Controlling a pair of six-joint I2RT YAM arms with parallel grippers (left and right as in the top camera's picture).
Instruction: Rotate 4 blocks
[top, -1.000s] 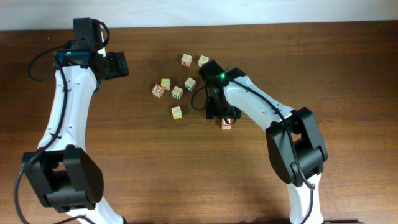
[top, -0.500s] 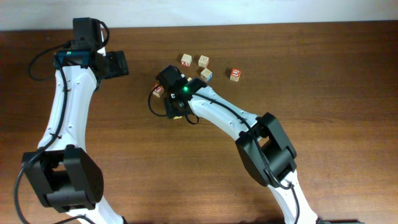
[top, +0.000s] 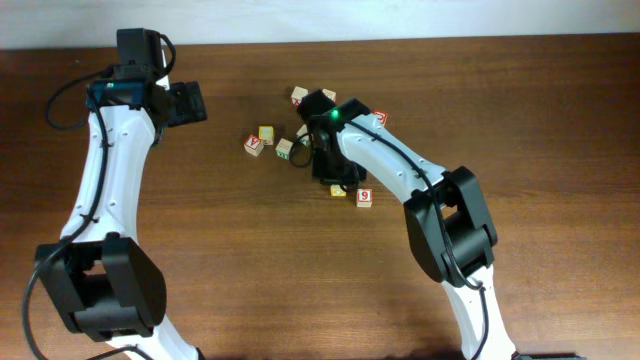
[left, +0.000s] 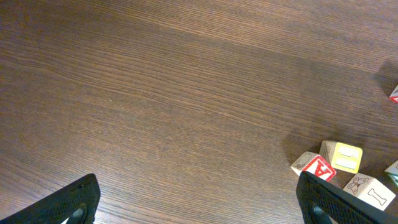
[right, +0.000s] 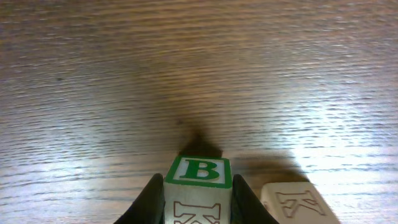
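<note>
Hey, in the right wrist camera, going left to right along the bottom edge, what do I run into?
Dark gripper finger → green B block, pinched between the two fingers → second finger → pale K block.

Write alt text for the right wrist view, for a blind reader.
The right pincer grips a pale wooden block with a green "B" on its upper face, one finger against each side. A second pale block showing an outlined "K" sits just to its right, on the brown wood-grain table.
</note>
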